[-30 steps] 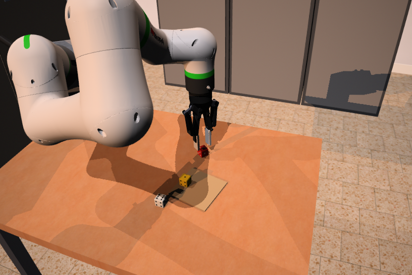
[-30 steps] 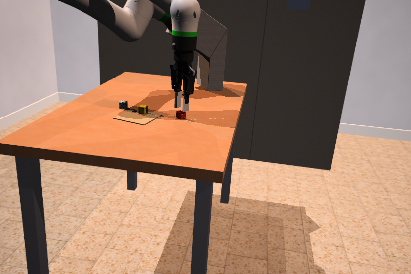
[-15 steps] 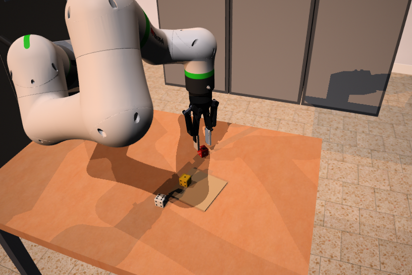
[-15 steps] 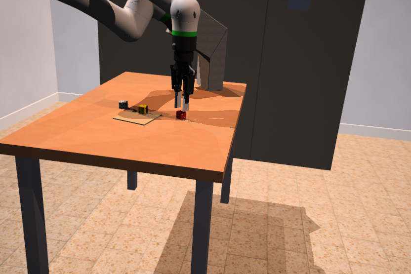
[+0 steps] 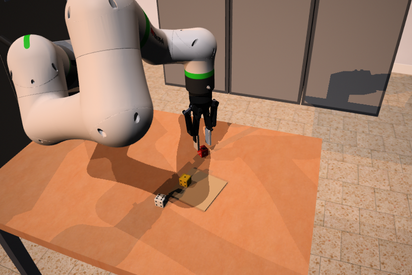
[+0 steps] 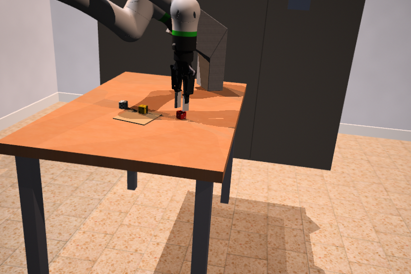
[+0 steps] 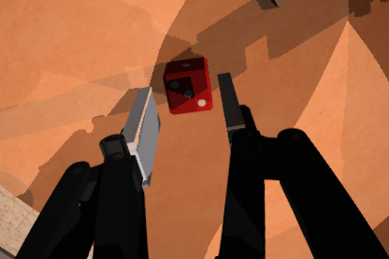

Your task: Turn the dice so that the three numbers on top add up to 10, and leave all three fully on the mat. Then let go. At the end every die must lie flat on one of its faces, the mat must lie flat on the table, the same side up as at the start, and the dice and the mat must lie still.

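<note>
— While your gripper (image 5: 201, 139) hangs just above it, where does the red die (image 5: 202, 151) sit?

— On the bare table (image 5: 273, 205), off the mat (image 5: 213, 192), at about twelve o'clock from the mat in your top view. In your wrist view the red die (image 7: 187, 86) lies between the two fingertips, touching neither; they stand partly apart with nothing gripped.

— And the other two dice?

— Your yellow die (image 5: 184, 180) rests on the mat, near its ten o'clock edge, in the arm's shadow. Your white die (image 5: 160, 200) lies on the table just off the mat, at about eight o'clock from the yellow one.

— What surrounds that?

— You have grey cabinets (image 5: 266, 32) behind the table at twelve o'clock and a tiled floor (image 5: 362, 182) at three o'clock.
</note>
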Motion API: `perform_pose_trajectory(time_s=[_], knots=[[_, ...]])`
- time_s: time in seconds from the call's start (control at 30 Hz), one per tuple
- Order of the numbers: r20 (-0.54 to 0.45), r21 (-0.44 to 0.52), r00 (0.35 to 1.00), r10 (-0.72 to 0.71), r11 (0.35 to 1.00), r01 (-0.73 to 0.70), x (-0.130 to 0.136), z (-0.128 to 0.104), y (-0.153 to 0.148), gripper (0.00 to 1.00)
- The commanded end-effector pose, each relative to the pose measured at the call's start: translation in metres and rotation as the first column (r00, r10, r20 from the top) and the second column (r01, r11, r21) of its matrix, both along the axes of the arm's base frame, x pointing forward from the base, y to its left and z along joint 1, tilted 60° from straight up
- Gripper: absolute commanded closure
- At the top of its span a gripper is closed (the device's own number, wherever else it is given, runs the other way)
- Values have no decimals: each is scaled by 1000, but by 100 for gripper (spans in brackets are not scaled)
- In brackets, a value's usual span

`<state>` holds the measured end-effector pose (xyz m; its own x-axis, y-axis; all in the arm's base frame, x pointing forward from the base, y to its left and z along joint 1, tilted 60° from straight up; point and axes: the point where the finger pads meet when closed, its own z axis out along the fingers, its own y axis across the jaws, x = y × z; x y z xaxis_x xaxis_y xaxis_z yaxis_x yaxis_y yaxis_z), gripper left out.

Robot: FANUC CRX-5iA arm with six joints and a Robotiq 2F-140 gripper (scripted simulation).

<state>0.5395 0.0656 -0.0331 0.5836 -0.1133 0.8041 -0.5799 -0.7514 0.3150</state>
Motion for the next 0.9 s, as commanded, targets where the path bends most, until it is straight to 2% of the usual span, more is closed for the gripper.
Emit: perform_pose_trajectory(time_s=[0.0,0.47,0.87], knots=[[0,0,1000,0,1000,0,0,0,0,72],[0,0,1000,0,1000,0,4,-4,-5,72],[0,0,1000,0,1000,0,18,-16,-20,72]])
